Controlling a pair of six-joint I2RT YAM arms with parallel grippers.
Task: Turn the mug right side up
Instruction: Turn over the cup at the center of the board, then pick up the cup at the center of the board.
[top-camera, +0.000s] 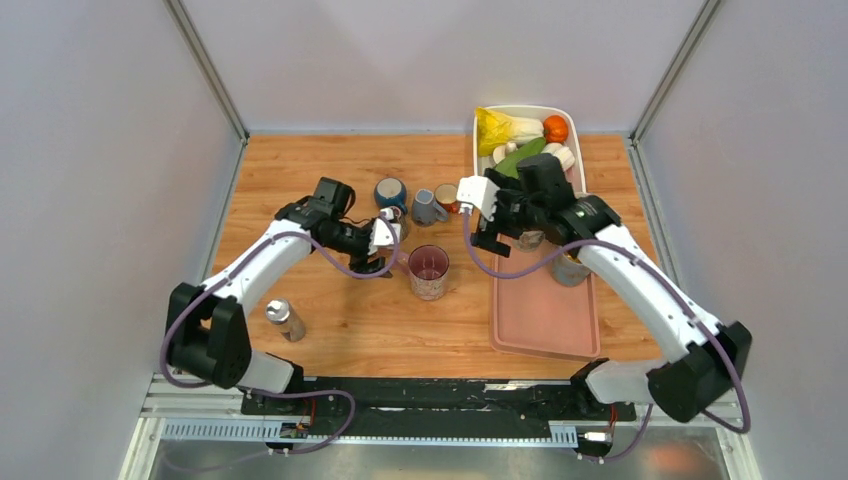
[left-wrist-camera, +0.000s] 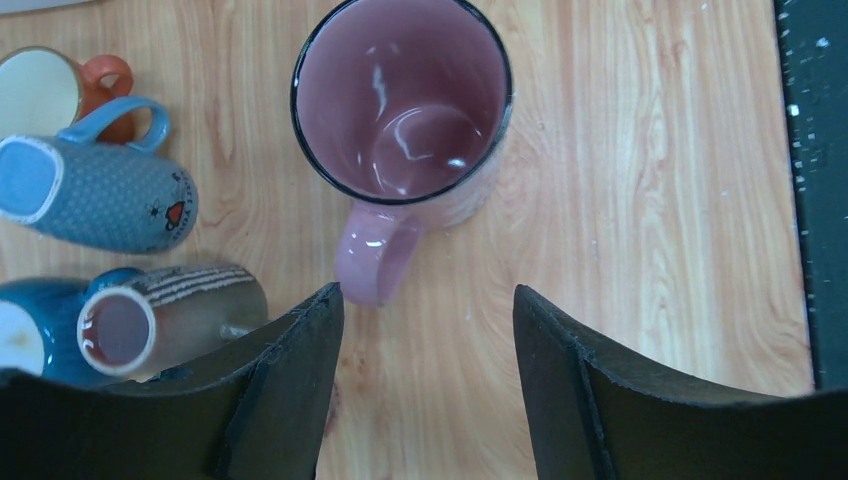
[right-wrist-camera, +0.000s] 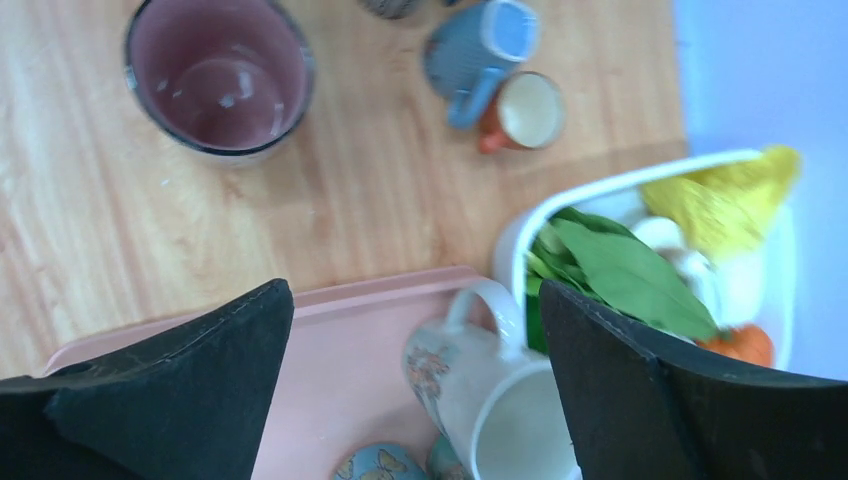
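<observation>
Counter (top-camera: 330, 340): wooden, carrying everything in the top view.
Pink tray (top-camera: 545, 320): lying at 3 o'clock from the counter's centre, under the right arm.
White bin (top-camera: 476, 150): sitting at the tray's 12 o'clock, holding leafy greens and other vegetables.
Right tool (right-wrist-camera: 415, 300): hanging over the tray's far end, fingers spread wide and gripping nothing.
Left tool (left-wrist-camera: 430, 300): hovering at the pink mug's 9 o'clock, fingers released and empty.
Pink mug (left-wrist-camera: 400, 110): standing mouth up at mid-counter; in the left wrist view its handle is pointing to 6 o'clock, toward the gap between the fingers.
White floral mug (right-wrist-camera: 450, 370): resting on the tray beneath the right tool and standing upright, mouth facing the wrist camera.
Blue dotted mug (left-wrist-camera: 100, 200): standing at the pink mug's 12 o'clock.
Orange mug (left-wrist-camera: 50, 90): sitting just beside the blue dotted mug.
</observation>
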